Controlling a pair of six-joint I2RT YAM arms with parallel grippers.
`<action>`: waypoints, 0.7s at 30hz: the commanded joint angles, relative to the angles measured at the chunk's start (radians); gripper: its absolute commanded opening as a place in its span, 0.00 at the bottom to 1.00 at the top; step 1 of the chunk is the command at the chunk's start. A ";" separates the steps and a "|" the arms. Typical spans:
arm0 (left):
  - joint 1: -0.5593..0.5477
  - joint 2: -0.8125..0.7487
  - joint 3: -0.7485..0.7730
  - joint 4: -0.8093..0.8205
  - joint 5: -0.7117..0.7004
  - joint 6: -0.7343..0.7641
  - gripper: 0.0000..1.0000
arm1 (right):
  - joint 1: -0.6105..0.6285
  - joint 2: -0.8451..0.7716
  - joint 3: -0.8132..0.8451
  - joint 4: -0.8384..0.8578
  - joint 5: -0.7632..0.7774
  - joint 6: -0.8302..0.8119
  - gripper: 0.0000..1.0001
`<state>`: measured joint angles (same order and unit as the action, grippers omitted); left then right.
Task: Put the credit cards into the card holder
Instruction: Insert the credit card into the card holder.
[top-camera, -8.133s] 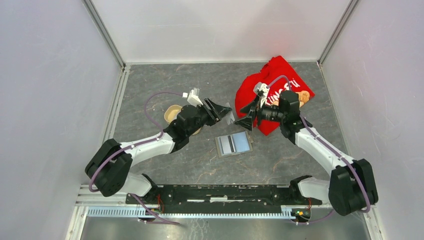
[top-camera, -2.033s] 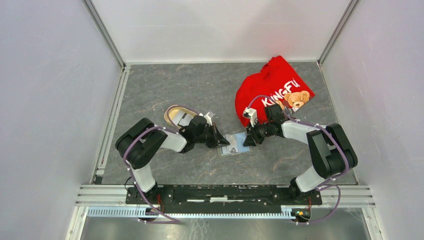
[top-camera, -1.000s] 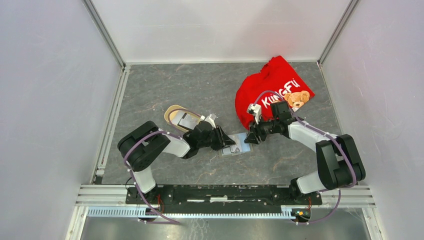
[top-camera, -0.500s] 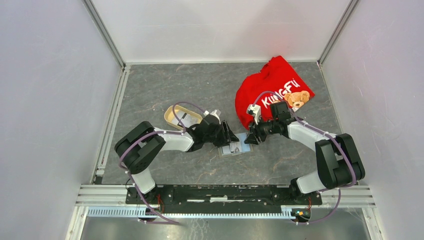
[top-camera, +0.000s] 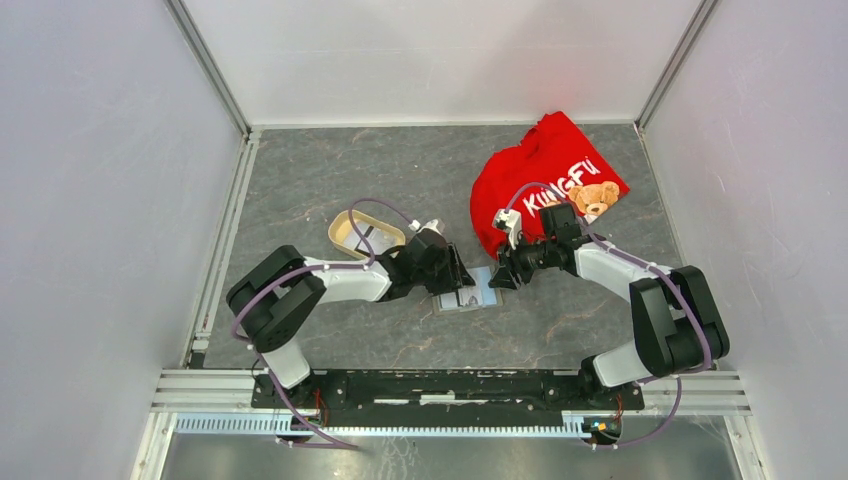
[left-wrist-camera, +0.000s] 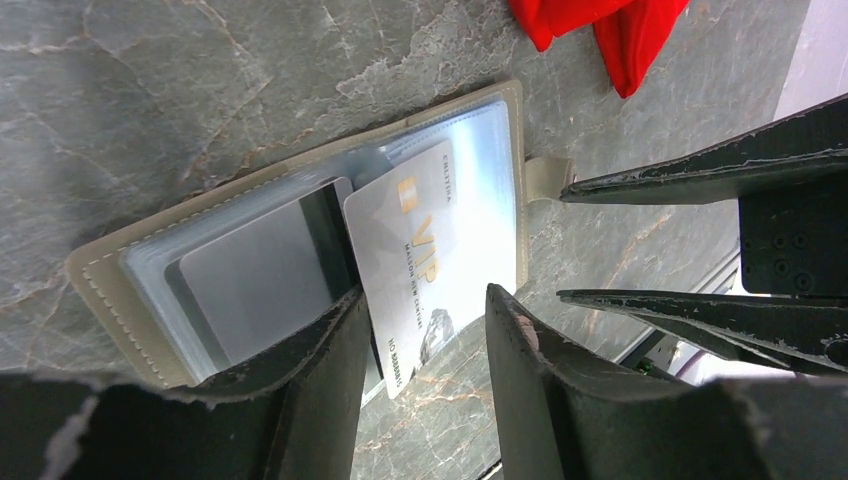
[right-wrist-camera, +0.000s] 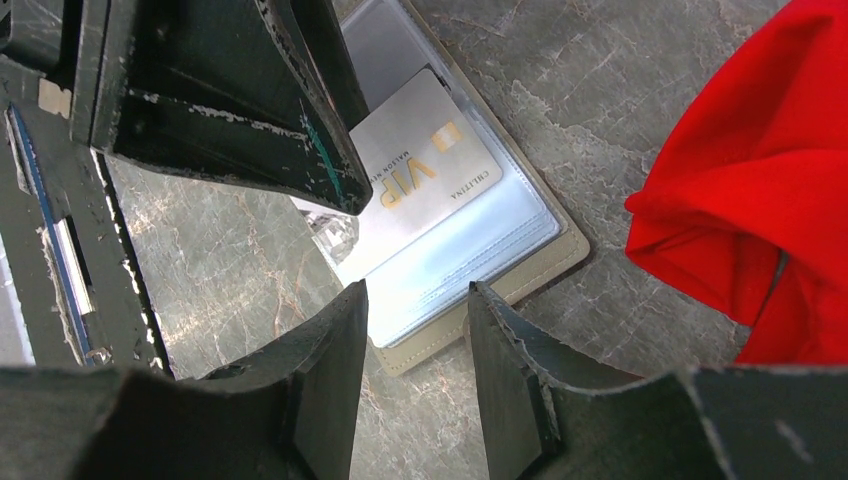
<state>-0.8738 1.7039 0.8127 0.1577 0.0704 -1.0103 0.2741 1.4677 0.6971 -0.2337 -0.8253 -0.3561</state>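
White VIP card (left-wrist-camera: 420, 260) overhangs card holder (left-wrist-camera: 140, 275) edge.

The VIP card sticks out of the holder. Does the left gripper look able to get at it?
Probably yes: the left gripper hangs open right over the VIP card, which lies uncovered on the holder.

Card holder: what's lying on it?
A pale VIP card lies on the holder's clear pockets, jutting past its edge; a grey card beside it. Anything beneath them is covered.

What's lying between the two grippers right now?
The open card holder, with a pale VIP card across its pockets, one end past its edge. The top view shows it; both wrist views confirm.
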 joint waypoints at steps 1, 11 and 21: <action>-0.028 0.051 0.036 -0.116 -0.040 0.065 0.53 | 0.001 0.004 0.016 0.030 0.010 0.001 0.48; -0.048 0.113 0.092 -0.069 0.006 0.060 0.50 | 0.002 0.006 0.016 0.031 -0.006 0.006 0.48; -0.047 0.098 0.125 -0.064 0.054 0.130 0.52 | -0.001 -0.001 0.022 0.022 -0.008 0.002 0.48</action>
<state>-0.9123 1.7920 0.9176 0.1062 0.0887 -0.9558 0.2741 1.4700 0.6971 -0.2310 -0.8257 -0.3531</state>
